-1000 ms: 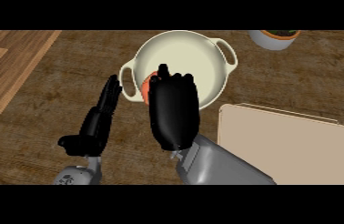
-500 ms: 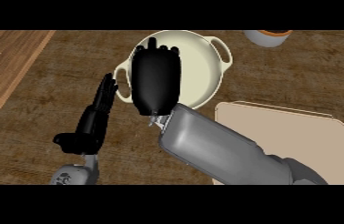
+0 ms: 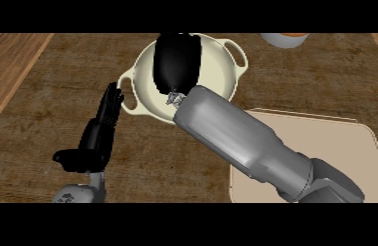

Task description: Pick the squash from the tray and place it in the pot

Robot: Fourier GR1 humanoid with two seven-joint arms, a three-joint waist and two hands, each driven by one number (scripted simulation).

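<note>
One cream-coloured pot (image 3: 221, 65) with two loop handles sits on the dark wooden counter (image 3: 310, 85), and the right hand (image 3: 176, 65) hangs directly over its bowl, back of the hand toward the camera, reaching toward the pot's far rim. The grey right forearm (image 3: 236, 135) runs diagonally from the lower right up to the pot, covering only the pot's near right part and rim. The squash does not show anywhere: the black hand hides whatever lies under or inside it, so its colour, shape and exact place cannot be told, nor whether it is in the hand or already in the pot. Whether the right hand's fingers are curled or straight cannot be made out either, since only its back shows. One beige tray (image 3: 325, 140) lies at the lower right, partly under the forearm, its visible surface plain. The left hand (image 3: 100, 135) stands on the counter just left of the pot, fingers straight and pointing up, thumb out to the side, holding nothing. One small round container (image 3: 284, 39) with an orange inside is cut off by the view's upper edge, well apart from the pot.
</note>
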